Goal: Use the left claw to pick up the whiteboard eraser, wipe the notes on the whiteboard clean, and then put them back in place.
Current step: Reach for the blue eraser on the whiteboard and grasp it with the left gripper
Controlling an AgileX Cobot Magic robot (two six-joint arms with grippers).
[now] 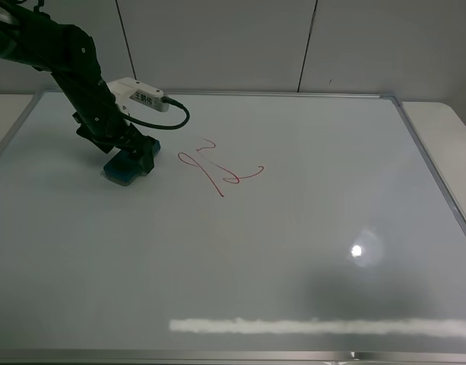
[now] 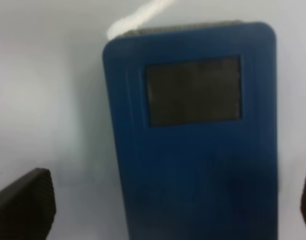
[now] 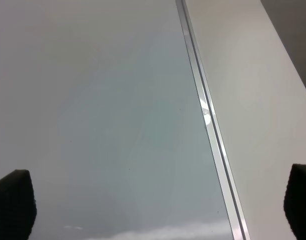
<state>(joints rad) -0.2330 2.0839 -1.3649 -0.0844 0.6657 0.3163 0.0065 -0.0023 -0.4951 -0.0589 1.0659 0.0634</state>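
Blue-teal plastic, rounded at its corners and with a dark rectangular panel on its top face, the whiteboard eraser (image 1: 125, 170) (image 2: 192, 145) lies flat on the large glossy whiteboard with a thin silver frame (image 1: 309, 243), near its far left corner. The black jointed left claw (image 1: 135, 149) (image 2: 165, 210) hangs directly over it. Its jaws are spread wide and hold nothing, and its ribbed black fingers (image 2: 23, 200) stand on either side of the block, clear of its long sides. The block looks closer to one finger than to the other.

Just beside the eraser, toward the board's right edge, run the notes (image 1: 221, 169), a thin red looping marker scribble, not yet wiped.

The step in hand appears to be the grasp. It would go best with the claw centred across the eraser's width and low enough for the pads to meet the side walls squarely. An off-centre closing would likely slide the block over the slick surface.

The right pincer (image 3: 157, 205) is also spread wide with nothing between its tips, over bare board by the right-hand frame (image 3: 208, 120).
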